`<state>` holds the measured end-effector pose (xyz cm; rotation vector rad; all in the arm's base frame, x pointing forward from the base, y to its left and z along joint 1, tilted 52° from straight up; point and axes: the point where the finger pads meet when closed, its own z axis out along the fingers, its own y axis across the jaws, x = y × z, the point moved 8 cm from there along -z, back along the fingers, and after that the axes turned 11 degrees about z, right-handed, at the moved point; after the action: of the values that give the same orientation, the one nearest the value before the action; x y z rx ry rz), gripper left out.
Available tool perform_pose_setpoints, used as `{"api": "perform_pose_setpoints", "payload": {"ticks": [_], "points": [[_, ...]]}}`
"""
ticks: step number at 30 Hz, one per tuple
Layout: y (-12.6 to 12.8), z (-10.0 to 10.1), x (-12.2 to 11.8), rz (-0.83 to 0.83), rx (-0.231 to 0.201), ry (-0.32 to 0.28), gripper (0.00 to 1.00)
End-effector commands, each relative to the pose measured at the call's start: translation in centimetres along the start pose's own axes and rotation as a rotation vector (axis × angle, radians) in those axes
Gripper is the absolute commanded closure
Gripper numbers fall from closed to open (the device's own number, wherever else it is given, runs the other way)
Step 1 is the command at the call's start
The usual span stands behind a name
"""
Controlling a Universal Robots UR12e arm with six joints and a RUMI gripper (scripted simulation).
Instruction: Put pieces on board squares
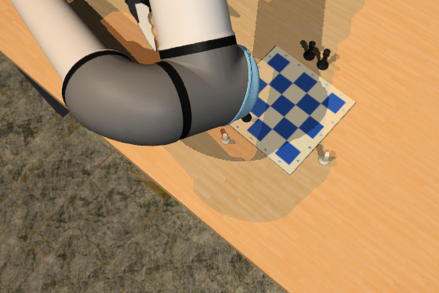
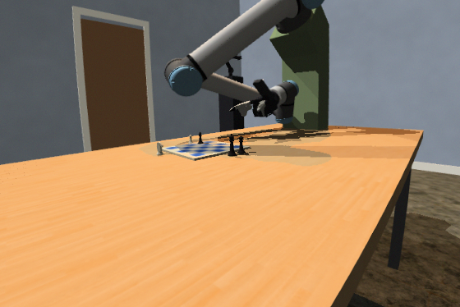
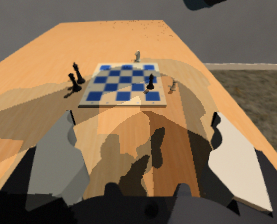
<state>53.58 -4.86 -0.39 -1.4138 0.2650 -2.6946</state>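
Note:
The chessboard (image 1: 290,170) (image 3: 139,104) lies flat on the table. Two black pieces stand upright beside one edge: the taller, apparently the black king (image 1: 323,59) (image 2: 232,146) (image 3: 79,74), and the shorter, apparently the black queen (image 1: 310,52) (image 2: 241,146) (image 3: 74,83). The white knight (image 1: 324,158) (image 2: 159,149) (image 3: 137,56) stands beside the far edge. The white pawn (image 1: 225,139) (image 2: 190,139) (image 3: 173,85) stands beside the edge opposite the black pair. My gripper (image 3: 142,112) is open and empty, above the table on the robot's side, away from the board.
One black piece (image 1: 246,117) (image 2: 200,139) (image 3: 150,82) stands on the board near the pawn's side; its type is unclear. The arm's elbow (image 1: 157,101) (image 2: 186,79) hides part of the board in the top view. The table edge (image 1: 213,236) runs beyond the pawn.

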Motion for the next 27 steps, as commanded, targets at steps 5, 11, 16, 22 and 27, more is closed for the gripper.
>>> {"api": "perform_pose_setpoints", "payload": {"ticks": [5, 11, 16, 22, 27], "points": [[0.0, 0.0, 0.0, 0.000, 0.000, 0.000, 0.00], [0.0, 0.0, 0.0, 0.000, 0.000, 0.000, 0.00], [0.0, 0.0, 0.0, 0.000, 0.000, 0.000, 0.00], [-0.1, -0.2, 0.6, 0.000, 0.000, 0.000, 0.00], [-0.5, -0.8, 2.3, 0.000, 0.000, 0.000, 0.00]]}}
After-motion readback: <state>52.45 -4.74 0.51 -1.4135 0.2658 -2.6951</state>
